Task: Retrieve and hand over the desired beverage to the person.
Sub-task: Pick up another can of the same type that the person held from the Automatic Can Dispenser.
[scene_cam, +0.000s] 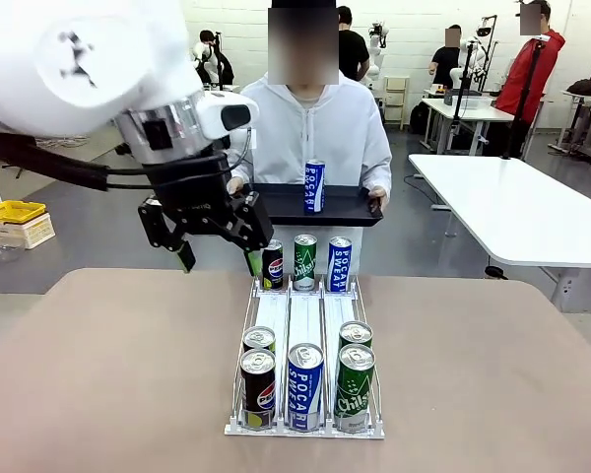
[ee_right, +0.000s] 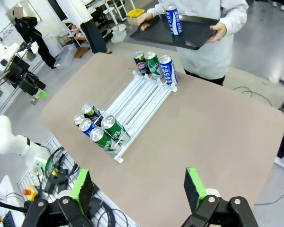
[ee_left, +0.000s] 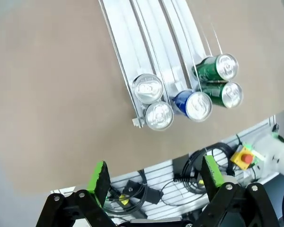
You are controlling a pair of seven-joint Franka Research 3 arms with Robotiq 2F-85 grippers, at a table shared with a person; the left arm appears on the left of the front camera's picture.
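The person (scene_cam: 320,128) stands at the far side of the worktop (scene_cam: 108,374) and holds a black tray (scene_cam: 276,205) flat with both hands, most likely so the drink on it does not fall. A blue Pocari Sweat can (scene_cam: 314,186) stands upright on that tray, so the hand-over looks done. The white rack (scene_cam: 304,315) keeps the other cans in three rows, some at its far end and some at its near end.

The left tool (scene_cam: 220,258) hangs over the far left corner of the rack, its fingers spread wide and holding nothing. The can on the tray is to its right and a bit farther away, not touching it. The right tool (ee_right: 138,189) is up high on the near side, spread wide and holding nothing, well apart from the can.
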